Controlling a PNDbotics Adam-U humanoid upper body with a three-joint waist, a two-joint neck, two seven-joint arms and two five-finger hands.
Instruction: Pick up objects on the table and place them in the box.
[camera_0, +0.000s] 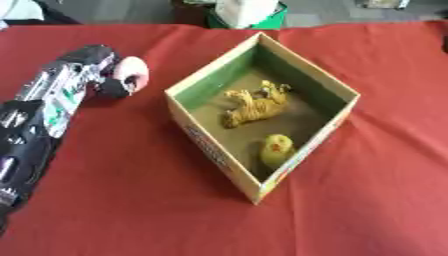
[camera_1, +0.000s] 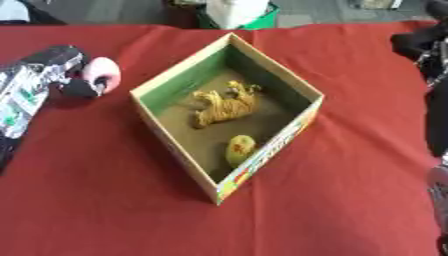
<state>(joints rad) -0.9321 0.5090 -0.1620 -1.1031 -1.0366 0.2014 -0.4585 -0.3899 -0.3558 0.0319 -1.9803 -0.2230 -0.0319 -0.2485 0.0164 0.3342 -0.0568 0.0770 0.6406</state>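
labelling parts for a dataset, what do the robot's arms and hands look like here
The left arm is black with silver segments and small green markings; its left hand is black. The right arm shows only as dark black shapes at the right eye view's edge; its black hand is partly visible.

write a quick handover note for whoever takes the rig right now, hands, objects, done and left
Left hand: on the red table left of the box, fingers curled round a pink object.
Right hand: partly seen at the right edge of the right eye view, raised above the table.
Done: striped tiger toy and yellow toy lie inside the box.
Left: carry the pink object over the box and release it. No other loose object shows on the cloth.
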